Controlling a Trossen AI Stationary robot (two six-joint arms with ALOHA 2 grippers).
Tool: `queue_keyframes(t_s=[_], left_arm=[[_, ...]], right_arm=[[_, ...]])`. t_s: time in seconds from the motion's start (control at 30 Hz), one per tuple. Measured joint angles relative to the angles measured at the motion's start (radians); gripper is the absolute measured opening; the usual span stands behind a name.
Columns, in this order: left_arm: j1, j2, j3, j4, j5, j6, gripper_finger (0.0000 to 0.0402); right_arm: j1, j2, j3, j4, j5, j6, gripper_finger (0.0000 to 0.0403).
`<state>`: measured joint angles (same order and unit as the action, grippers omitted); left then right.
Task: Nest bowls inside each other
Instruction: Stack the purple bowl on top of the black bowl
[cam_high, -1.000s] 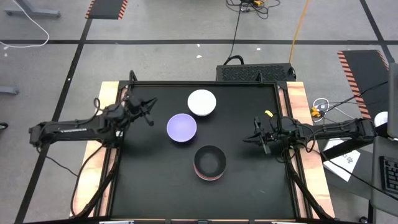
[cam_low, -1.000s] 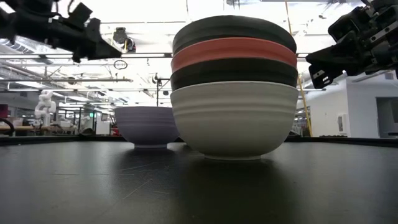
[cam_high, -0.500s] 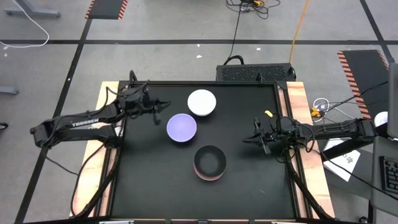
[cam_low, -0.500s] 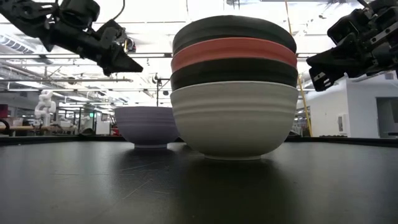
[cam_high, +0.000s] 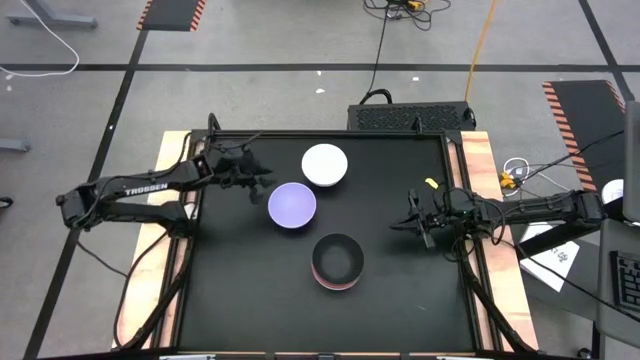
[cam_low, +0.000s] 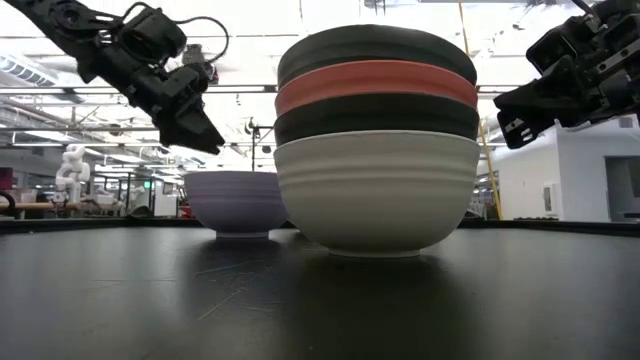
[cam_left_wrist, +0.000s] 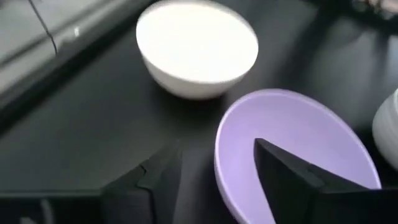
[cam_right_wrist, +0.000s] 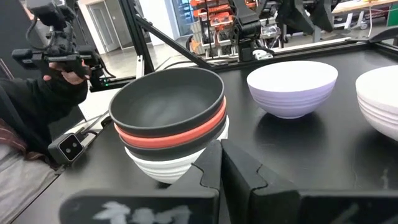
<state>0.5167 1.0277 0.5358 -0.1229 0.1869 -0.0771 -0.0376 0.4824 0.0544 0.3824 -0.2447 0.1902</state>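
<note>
A lavender bowl (cam_high: 292, 205) sits upright on the black table, with a white bowl (cam_high: 325, 165) just beyond it toward the far edge. Nearer the front stands a stack (cam_high: 338, 262) of nested bowls: black on top, then red, black and white (cam_low: 375, 140). My left gripper (cam_left_wrist: 214, 168) hangs open, tipped downward, above the lavender bowl's left rim (cam_left_wrist: 219, 155). One finger is over the bowl's inside and one is outside it. In the low view this gripper (cam_low: 205, 140) is clear above the bowl (cam_low: 235, 200). My right gripper (cam_high: 405, 222) waits shut above the table's right side.
A small yellow piece (cam_high: 432, 182) lies near the table's right edge. Wooden borders (cam_high: 170, 170) frame the black top. There is bare table (cam_high: 240, 290) at the near left. Beyond the table, a person's hand (cam_right_wrist: 65, 74) holds a dark device.
My left gripper has swung toward the table's right and come down toward the lavender bowl, tipping its fingers downward, and it has opened. The bowls have stayed where they were.
</note>
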Motion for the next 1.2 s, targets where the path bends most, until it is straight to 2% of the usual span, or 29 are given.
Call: queue_keyframes(t_s=[0.2, 0.5, 0.8, 1.2], left_arm=[[-0.018, 0.121, 0.11, -0.147, -0.004, -0.005, 0.0234], [-0.058, 0.277, 0.247, -0.299, -0.005, 0.049, 0.0237], [-0.061, 0.349, 0.256, -0.298, -0.007, 0.071, 0.0237], [-0.061, 0.355, 0.256, -0.292, -0.049, 0.075, 0.0237]], right_arm=[[0.0, 0.0, 0.0, 0.0, 0.0, 0.0, 0.0], [0.0, 0.0, 0.0, -0.022, 0.0, 0.004, 0.0], [0.0, 0.0, 0.0, -0.022, 0.0, 0.006, 0.0], [0.0, 0.0, 0.0, -0.022, 0.0, 0.007, 0.0]])
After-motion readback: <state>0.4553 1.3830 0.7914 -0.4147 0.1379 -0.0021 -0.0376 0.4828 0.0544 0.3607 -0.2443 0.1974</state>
